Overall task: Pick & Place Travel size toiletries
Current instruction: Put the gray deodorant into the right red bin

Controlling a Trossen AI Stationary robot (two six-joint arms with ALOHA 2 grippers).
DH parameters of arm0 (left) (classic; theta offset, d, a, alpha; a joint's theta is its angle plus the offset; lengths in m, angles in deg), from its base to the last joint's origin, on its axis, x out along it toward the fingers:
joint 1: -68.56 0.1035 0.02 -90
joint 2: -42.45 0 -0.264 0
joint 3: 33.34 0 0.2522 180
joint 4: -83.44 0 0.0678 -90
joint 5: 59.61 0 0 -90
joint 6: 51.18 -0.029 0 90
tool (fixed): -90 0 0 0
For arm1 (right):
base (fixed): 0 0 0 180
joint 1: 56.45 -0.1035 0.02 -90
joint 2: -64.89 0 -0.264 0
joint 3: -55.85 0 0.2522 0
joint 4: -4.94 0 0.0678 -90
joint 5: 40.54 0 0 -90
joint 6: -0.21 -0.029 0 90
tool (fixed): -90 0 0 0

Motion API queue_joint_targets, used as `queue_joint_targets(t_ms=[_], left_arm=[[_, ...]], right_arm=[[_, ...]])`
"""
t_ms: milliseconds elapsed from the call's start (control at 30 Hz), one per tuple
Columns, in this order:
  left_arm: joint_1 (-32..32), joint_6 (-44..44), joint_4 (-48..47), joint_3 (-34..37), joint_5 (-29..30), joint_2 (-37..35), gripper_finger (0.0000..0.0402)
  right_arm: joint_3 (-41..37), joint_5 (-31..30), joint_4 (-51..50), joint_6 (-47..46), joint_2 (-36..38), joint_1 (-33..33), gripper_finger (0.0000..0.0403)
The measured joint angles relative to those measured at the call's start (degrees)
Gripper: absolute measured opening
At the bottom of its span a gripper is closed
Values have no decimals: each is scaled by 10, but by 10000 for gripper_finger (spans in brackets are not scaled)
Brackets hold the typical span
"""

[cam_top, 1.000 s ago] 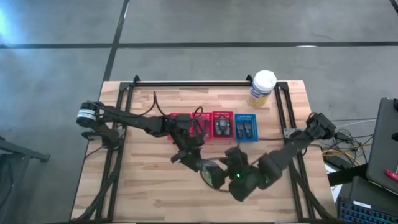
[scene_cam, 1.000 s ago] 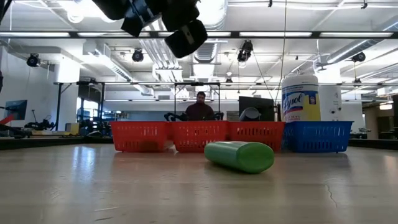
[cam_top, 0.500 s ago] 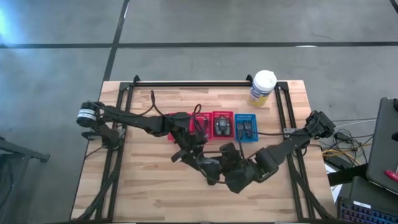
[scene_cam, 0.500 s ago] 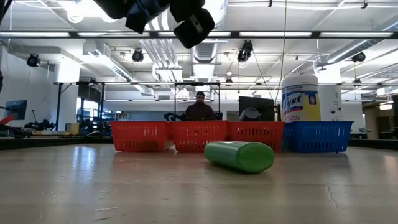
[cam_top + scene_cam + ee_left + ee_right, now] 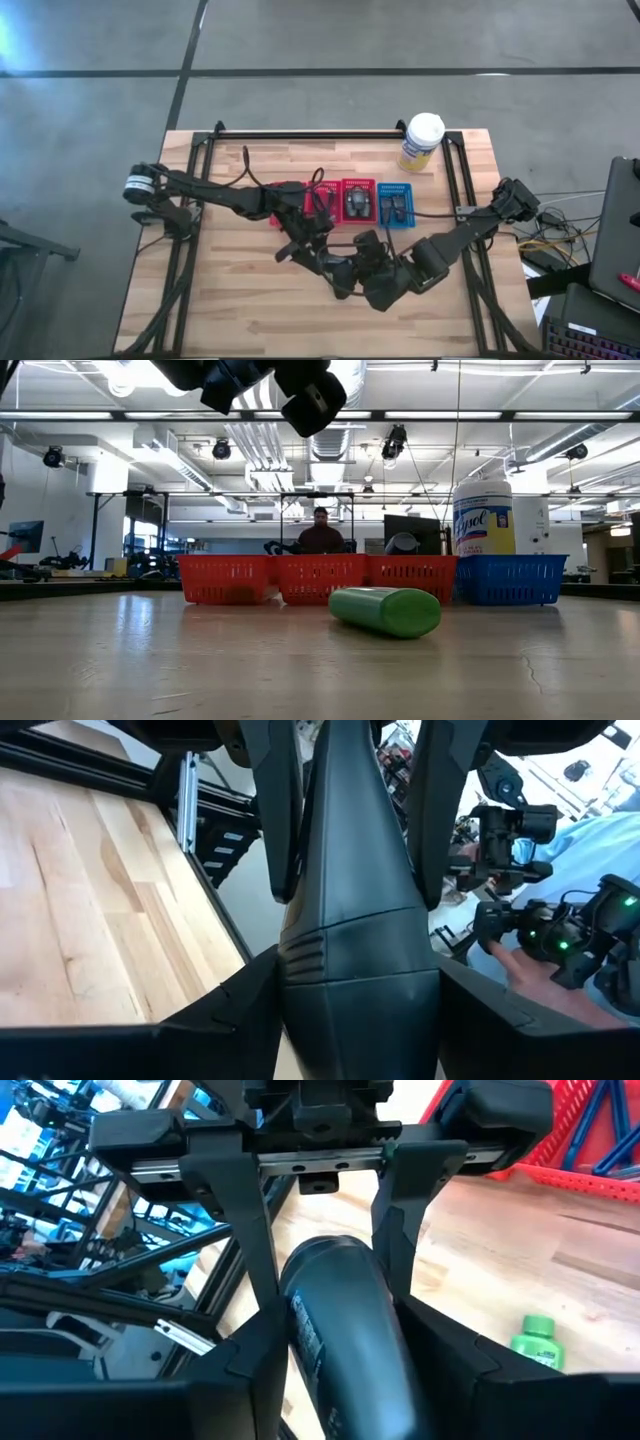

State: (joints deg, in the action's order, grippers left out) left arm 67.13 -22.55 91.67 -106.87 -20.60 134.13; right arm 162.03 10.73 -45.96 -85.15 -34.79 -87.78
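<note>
A dark grey tapered tube (image 5: 355,870) hangs in the air between my two grippers, which meet over the middle of the table. My left gripper (image 5: 333,262) comes from the table's left and my right gripper (image 5: 352,270) from its right. Both are shut on the tube (image 5: 335,1320). A bright green little bottle (image 5: 385,610) lies on its side on the table, clear of both grippers. It also shows in the right wrist view (image 5: 535,1338). In the high view the arms hide the tube. My left gripper pinches the tube between its two fingers, one on each side of its end (image 5: 300,1005). The fingers come roughly level from the table's left. The tube is lifted clear of the table. My right gripper (image 5: 345,1355) has the tube's other stretch (image 5: 300,1330) between its two fingers (image 5: 282,830), which lie against its sides. It comes slanting down from the table's right, facing my left gripper. The tube runs along the line between the two grippers.
Three red mesh baskets (image 5: 357,200) (image 5: 293,195) and a blue one (image 5: 396,206) stand in a row beyond the grippers, with dark items inside. A tall yellow canister with a white lid (image 5: 422,140) stands at the far right. A person sits beyond the table (image 5: 322,532).
My right gripper has shifted only a little, beside my left gripper and the tube. It is still moving slowly. My left gripper has shifted only slightly.
</note>
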Motion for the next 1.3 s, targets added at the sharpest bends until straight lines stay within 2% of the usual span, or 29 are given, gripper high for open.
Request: queue_joint_targets(t_ms=[300,400,467,600,667,767,1000,1200,1300], left_arm=[[8,-22,-55,0,72,-11,287],[16,-69,-130,0,86,-19,311],[25,-113,-212,0,110,-29,325],[46,-213,-380,3,211,-52,341],[50,-243,-417,15,237,-75,344],[48,-248,-414,40,239,-122,344],[52,-230,-401,120,323,-221,342],[55,-220,-384,184,336,-287,342],[56,-216,-380,209,345,-306,342]], right_arm=[[0,11,-78,-44,0,5,150],[0,13,-120,-57,-1,9,150],[-1,11,-162,-67,-1,14,149],[-3,-18,-281,-127,-2,31,148],[-8,-34,-342,-174,-4,46,148],[-23,-36,-398,-196,-11,82,148],[-80,-37,-248,-59,-20,196,148],[-123,-35,-203,-19,-30,268,148],[-140,-8,-143,19,-32,284,148]])
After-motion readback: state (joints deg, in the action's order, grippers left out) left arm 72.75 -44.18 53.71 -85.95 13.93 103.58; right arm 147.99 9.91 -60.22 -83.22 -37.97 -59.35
